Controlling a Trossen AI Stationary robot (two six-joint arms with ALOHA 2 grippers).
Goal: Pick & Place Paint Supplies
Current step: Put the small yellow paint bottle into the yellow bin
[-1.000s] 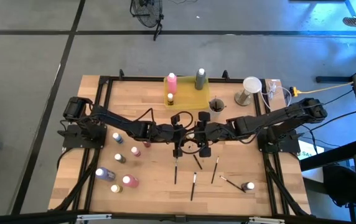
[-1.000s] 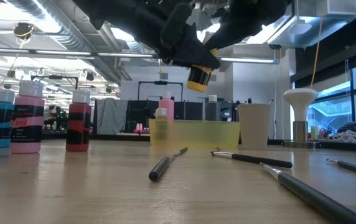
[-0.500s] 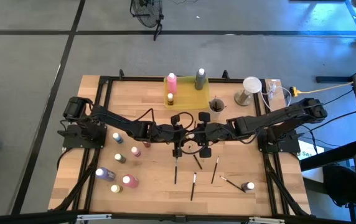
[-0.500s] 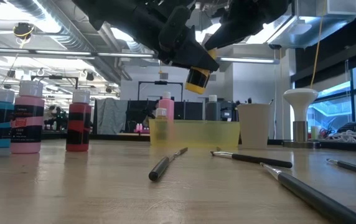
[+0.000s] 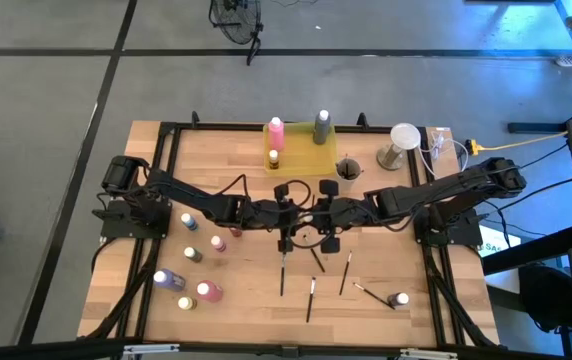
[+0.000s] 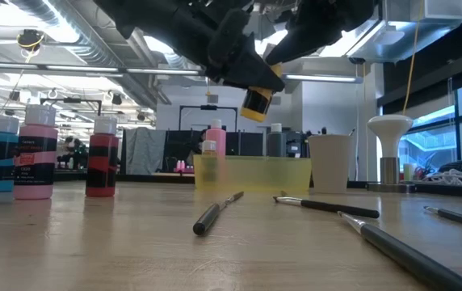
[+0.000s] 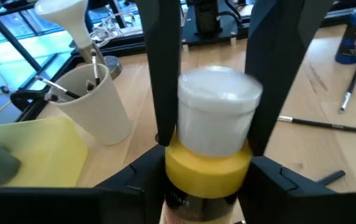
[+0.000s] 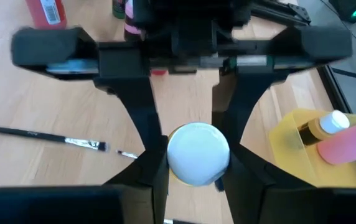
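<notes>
A yellow paint bottle (image 6: 255,97) with a white cap (image 7: 218,106) hangs tilted above the table's middle, between my two grippers, which meet tip to tip. My left gripper (image 7: 209,180) is shut on its yellow body. From the other side, my right gripper (image 8: 196,174) is shut on its cap end (image 8: 198,152). In the high view the bottle's white cap shows between the grippers (image 5: 288,215) (image 5: 324,215). Several dark-handled brushes (image 5: 283,272) (image 5: 346,272) lie flat on the table nearer the front edge. My left gripper pinches the bottle's yellow body (image 7: 184,168) between its two fingers, coming from the table's left and slanting a little downward. The bottle is clear of the table, cap pointing away toward the other arm. My right gripper has a finger (image 7: 165,74) on either side of the white cap (image 8: 198,152), coming from the table's right and slanting downward. The cap faces straight back along its fingers.
A translucent yellow tray (image 5: 311,155) at the far middle holds a pink bottle (image 5: 276,130), a grey one (image 5: 322,125) and a small one (image 5: 274,158). A cup (image 5: 349,168) with brushes stands beside it. Several bottles (image 5: 188,222) (image 5: 209,291) stand at the left, one (image 5: 399,299) at the front right.
</notes>
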